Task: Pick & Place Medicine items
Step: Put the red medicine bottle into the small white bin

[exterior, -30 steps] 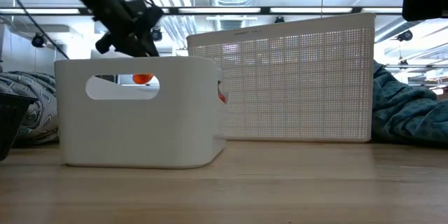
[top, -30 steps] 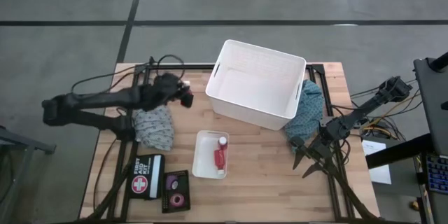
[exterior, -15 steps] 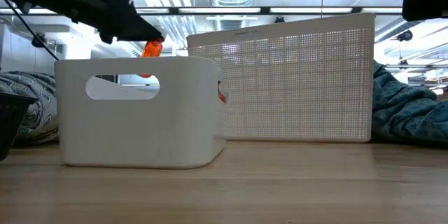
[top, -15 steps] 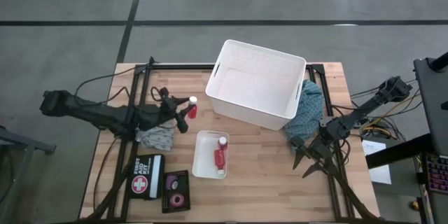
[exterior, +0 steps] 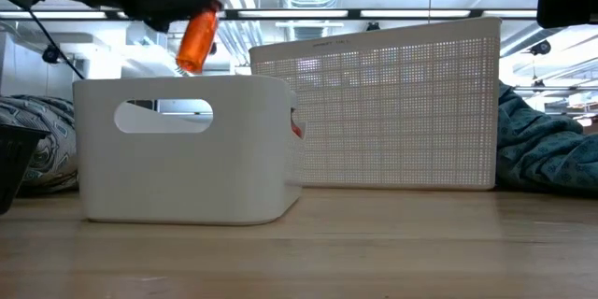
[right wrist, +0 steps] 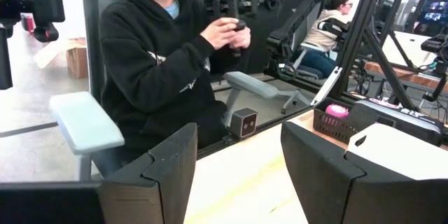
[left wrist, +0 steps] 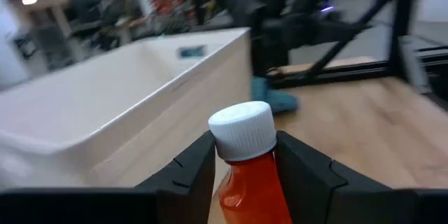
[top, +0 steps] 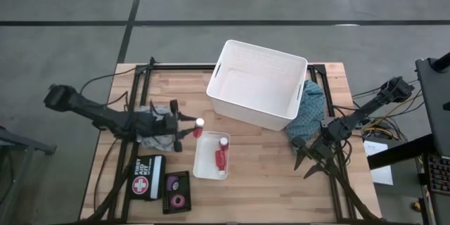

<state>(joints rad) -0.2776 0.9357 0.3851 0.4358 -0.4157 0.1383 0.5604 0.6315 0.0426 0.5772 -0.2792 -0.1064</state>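
Observation:
My left gripper (top: 188, 126) is shut on a small red bottle with a white cap (top: 199, 122) (left wrist: 241, 131). It holds the bottle in the air over the far left corner of the small white bin (top: 204, 167) (exterior: 243, 149). A second red bottle (top: 221, 156) lies inside that bin. Pink and dark tape rolls (top: 176, 191) sit in a dark tray at the near left. My right gripper (top: 309, 163) waits open at the table's right, beside a blue cloth (top: 311, 109), with nothing between its fingers (right wrist: 157, 175). My left gripper pinches the bottle's red body just under the white cap (left wrist: 241, 175) between its two fingers (left wrist: 192, 175), one on each side. The fingers come nearly level from the table's left. The cap sticks out past the fingertips. The bottle (exterior: 196, 42) is tilted and lifted clear.
The big white basket (top: 259, 83) (exterior: 392, 103) stands at the far middle. A grey cloth (top: 156, 133) lies under my left arm, and a first-aid box (top: 146, 176) sits beside the dark tray. A person (right wrist: 161, 56) sits beyond the table.
My left gripper has carried the bottle from beside the big basket's left corner toward the table's near edge and right, rising a little, to the small bin's far left corner. The wrist has rolled, so the cap now points mostly up.

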